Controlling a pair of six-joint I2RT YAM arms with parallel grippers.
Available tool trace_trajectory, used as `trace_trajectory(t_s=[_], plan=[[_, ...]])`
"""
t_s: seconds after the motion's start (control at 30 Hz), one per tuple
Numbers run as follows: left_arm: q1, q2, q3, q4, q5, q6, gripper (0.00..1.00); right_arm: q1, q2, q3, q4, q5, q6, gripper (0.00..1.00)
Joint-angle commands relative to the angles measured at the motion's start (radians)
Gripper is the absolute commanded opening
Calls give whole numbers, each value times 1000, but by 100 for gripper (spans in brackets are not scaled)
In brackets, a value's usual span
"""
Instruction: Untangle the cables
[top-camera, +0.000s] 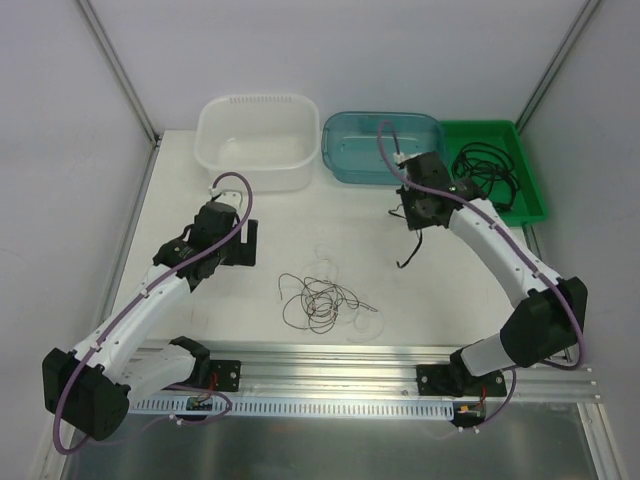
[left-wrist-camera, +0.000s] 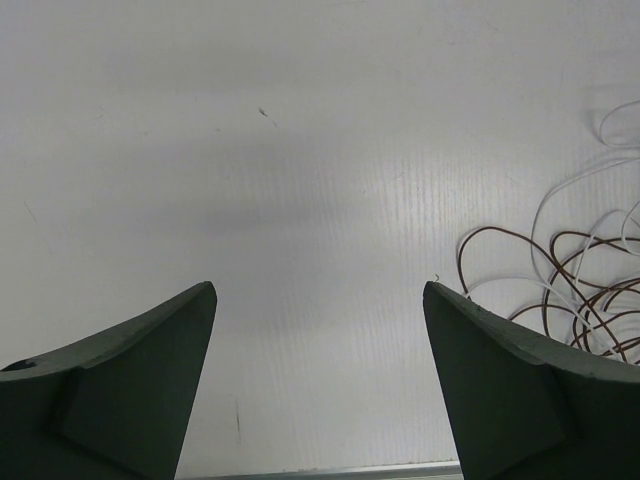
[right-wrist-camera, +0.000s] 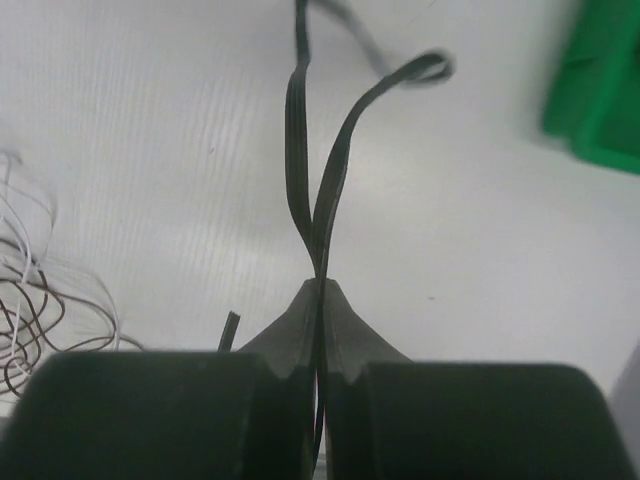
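Pinching the thick black cable in my right gripper, jaws closed on it, I hold it lifted off the bench toward the far edge, right of centre, with its loose end dangling. I judge it free of the knot. Dark cables already lie in the green bin at the far right corner. What is left is the tangle of thin brown and white wires, mid-bench toward the near edge. My left gripper hangs wide open just left of it, holding nothing.
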Motion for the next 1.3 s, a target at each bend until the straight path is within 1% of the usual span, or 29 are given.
trace_trajectory(t_s=[0.0, 0.03, 0.07, 0.13, 0.17, 0.27, 0.3, 0.4, 0.43, 0.5, 0.53, 0.67, 0.7, 0.73, 0.83, 0.87, 0.97, 1.07, 1.1, 1.13, 1.17, 1.2, 1.27], plan=[[8, -24, -6, 18, -41, 21, 85, -74, -65, 177, -142, 114, -101, 1], [6, -24, -5, 20, -42, 21, 85, -111, -65, 211, -159, 125, -114, 1], [8, -24, -6, 20, -45, 21, 85, -128, -57, 283, -164, 137, -128, 1], [8, -26, -6, 18, -45, 22, 85, -177, -39, 349, -162, 149, -158, 1], [6, -26, -8, 20, -44, 22, 85, -194, -14, 410, -153, 166, -168, 1], [8, -26, -10, 20, -44, 22, 85, -254, 35, 466, -80, 213, -197, 1], [8, -24, -11, 21, -47, 24, 85, -269, 44, 486, -23, 212, -206, 1], [6, -19, -14, 21, -45, 24, 85, -329, 108, 509, 72, 209, -238, 1], [6, -18, -14, 21, -44, 22, 85, -364, 128, 514, 133, 205, -246, 1], [8, -9, -19, 21, -47, 22, 85, -396, 173, 526, 193, 168, -284, 1], [6, -4, -19, 21, -50, 22, 85, -424, 222, 547, 233, 157, -302, 1], [6, 30, -23, 21, -58, 27, 85, -458, 337, 555, 371, 119, -382, 1], [9, 46, -23, 21, -59, 28, 85, -487, 361, 560, 417, 119, -407, 1], [8, 56, -23, 21, -58, 30, 85, -498, 421, 578, 431, 102, -413, 1], [6, 85, -20, 23, -56, 31, 85, -530, 516, 627, 451, 86, -419, 1], [6, 99, -19, 20, -54, 31, 85, -538, 573, 653, 454, 94, -415, 1], [8, 114, -14, 20, -48, 31, 85, -556, 651, 666, 479, 134, -407, 2], [6, 126, -13, 20, -42, 33, 85, -567, 690, 670, 485, 172, -396, 10], [6, 125, -13, 20, -42, 34, 85, -570, 693, 670, 482, 181, -387, 22], [8, 125, -13, 20, -42, 34, 85, -573, 688, 667, 479, 194, -366, 28], [8, 123, -11, 20, -41, 36, 85, -575, 678, 663, 479, 200, -358, 38], [8, 120, -11, 20, -41, 34, 85, -576, 670, 659, 484, 206, -353, 46], [8, 113, -13, 21, -39, 34, 85, -578, 650, 659, 478, 220, -338, 56]])
